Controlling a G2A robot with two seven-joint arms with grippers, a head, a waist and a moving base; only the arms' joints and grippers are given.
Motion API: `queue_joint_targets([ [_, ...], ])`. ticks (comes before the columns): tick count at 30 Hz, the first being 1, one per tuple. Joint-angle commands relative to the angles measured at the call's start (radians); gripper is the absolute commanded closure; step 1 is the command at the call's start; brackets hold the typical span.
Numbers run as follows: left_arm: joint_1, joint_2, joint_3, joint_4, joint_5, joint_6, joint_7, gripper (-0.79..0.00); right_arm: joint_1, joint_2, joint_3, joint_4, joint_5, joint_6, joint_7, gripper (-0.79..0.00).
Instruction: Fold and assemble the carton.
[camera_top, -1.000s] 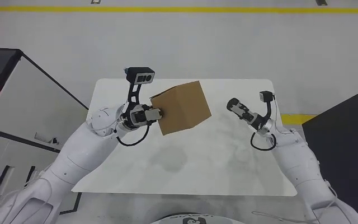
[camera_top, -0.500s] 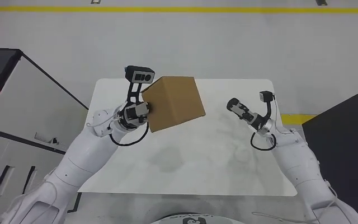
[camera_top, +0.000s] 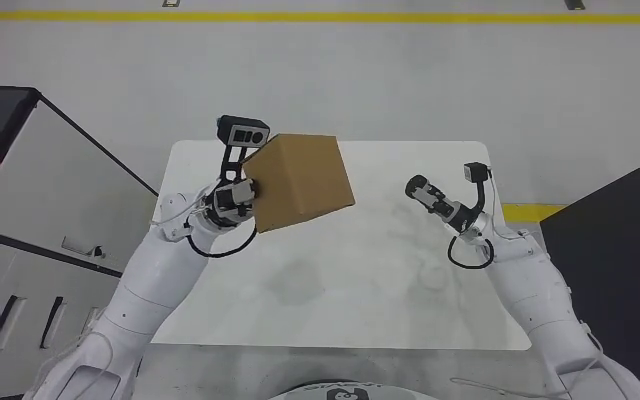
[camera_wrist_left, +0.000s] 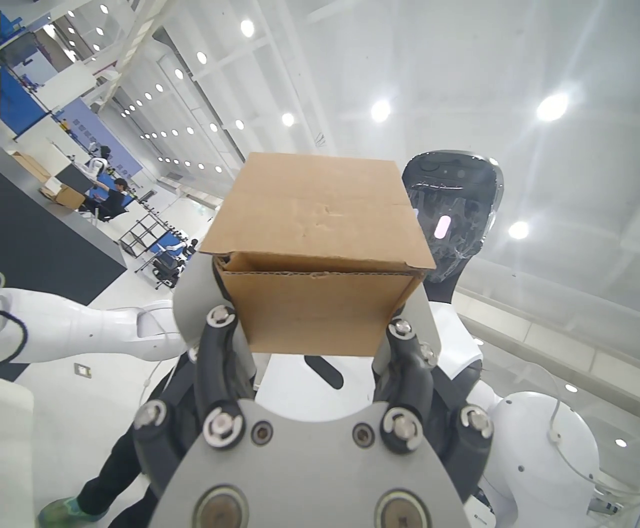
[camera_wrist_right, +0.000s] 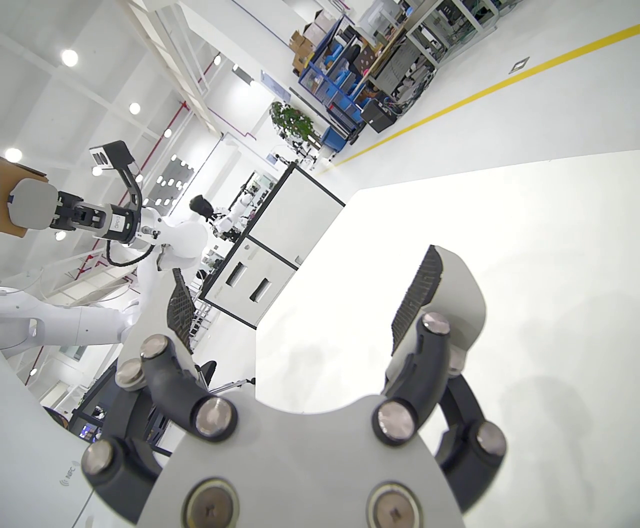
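The brown carton (camera_top: 300, 182) is folded into a closed box and held up above the far left part of the white table (camera_top: 360, 300), tilted. My left gripper (camera_top: 250, 192) is shut on its left side; in the left wrist view its fingers (camera_wrist_left: 200, 300) clamp the carton (camera_wrist_left: 315, 250) from both sides. My right gripper (camera_top: 412, 186) hovers over the table's far right, apart from the carton. In the right wrist view this gripper (camera_wrist_right: 305, 300) is open with nothing between its ribbed pads (camera_wrist_right: 417, 295), and the left arm with the carton (camera_wrist_right: 10, 200) shows far off.
A grey cabinet (camera_top: 60, 190) stands left of the table. A dark surface (camera_top: 600, 240) lies at the right edge. Yellow floor lines (camera_top: 320, 16) run behind the table.
The left arm has lifted and swung the carton leftward and toward the far edge, turning it. The right arm has stayed still.
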Motion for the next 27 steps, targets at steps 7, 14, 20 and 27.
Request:
queue_joint_targets([
  [7, -0.007, -0.002, -0.037, 0.029, 0.380, -0.095, 0.096, 0.000, 0.000, 0.000, 0.000, 0.000, 0.000, 0.000, 0.000, -0.785],
  [14, -0.013, 0.005, -0.038, 0.001, 0.487, -0.138, 0.139, 0.000, 0.000, 0.000, 0.000, 0.000, 0.000, 0.000, 0.000, -0.785],
  [20, -0.002, 0.006, -0.064, 0.035, 0.636, -0.167, 0.214, 0.000, 0.000, 0.000, 0.000, 0.000, 0.000, 0.000, 0.000, -0.785],
  [27, -0.007, 0.009, -0.045, 0.063, 0.995, -0.335, 0.336, 0.000, 0.000, 0.000, 0.000, 0.000, 0.000, 0.000, 0.000, -0.785],
])
